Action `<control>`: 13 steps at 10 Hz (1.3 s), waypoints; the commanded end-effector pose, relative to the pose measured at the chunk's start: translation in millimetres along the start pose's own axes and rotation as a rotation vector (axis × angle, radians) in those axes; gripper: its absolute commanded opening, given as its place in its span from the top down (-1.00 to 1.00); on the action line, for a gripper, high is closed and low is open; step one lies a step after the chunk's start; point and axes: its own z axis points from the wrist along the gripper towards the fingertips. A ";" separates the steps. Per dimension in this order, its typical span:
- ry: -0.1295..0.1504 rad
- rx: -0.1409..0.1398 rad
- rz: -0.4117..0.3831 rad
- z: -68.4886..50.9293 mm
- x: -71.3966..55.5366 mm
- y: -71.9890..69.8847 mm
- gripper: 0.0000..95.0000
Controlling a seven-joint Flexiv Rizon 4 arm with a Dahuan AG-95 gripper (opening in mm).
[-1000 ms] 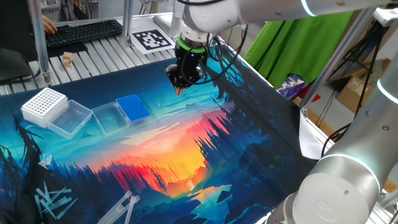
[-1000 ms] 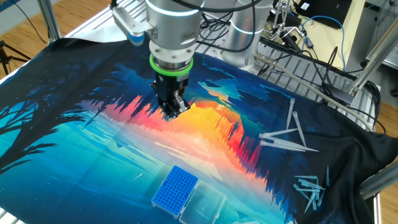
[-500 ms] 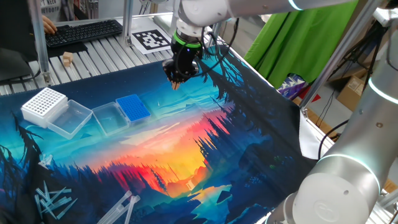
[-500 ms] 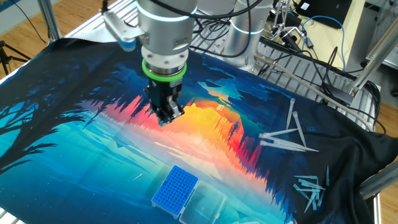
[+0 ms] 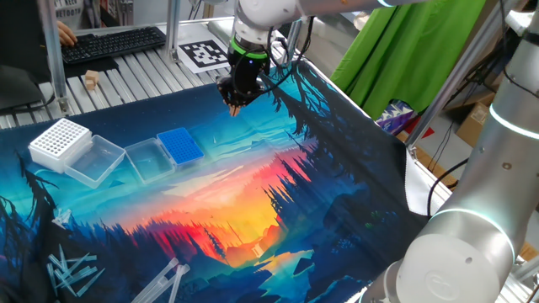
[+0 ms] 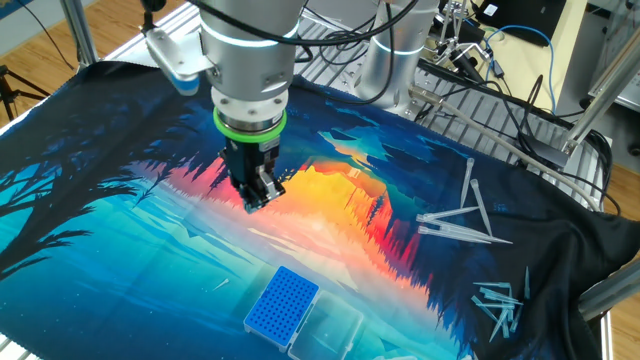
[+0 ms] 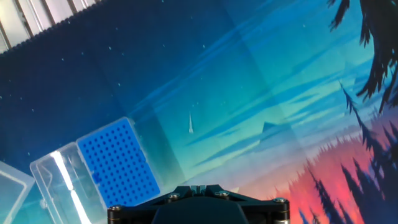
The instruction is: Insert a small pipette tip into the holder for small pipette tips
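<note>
The small pipette tip [image 7: 190,122] lies alone on the printed mat, a thin whitish cone at the centre of the hand view; it also shows as a faint mark in the other fixed view [image 6: 221,284]. The holder for small pipette tips [image 5: 180,146] is a bright blue rack with its clear lid [image 5: 147,158] folded open beside it; it shows too in the other fixed view [image 6: 282,302] and in the hand view [image 7: 115,163]. My gripper [image 5: 234,104] hangs above the mat [image 6: 254,196], apart from tip and rack. Its fingers look pressed together with nothing seen between them.
A larger white perforated rack [image 5: 59,140] with a clear lid [image 5: 94,161] stands left of the blue rack. Long clear tips lie scattered at the mat's near corner [image 5: 72,271] and along its edge [image 6: 458,218]. A keyboard [image 5: 111,42] and a marker tag [image 5: 206,53] lie beyond the mat.
My gripper has moved slightly toward the mat's far edge, over the blue sky part near the tip and the blue rack. Nothing on the mat has moved.
</note>
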 end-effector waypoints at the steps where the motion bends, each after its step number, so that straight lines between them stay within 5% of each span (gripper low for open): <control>1: 0.005 -0.002 -0.009 1.8 -8.5 1.8 1.00; 13: 0.003 -0.005 -0.034 12.8 -38.5 2.4 1.00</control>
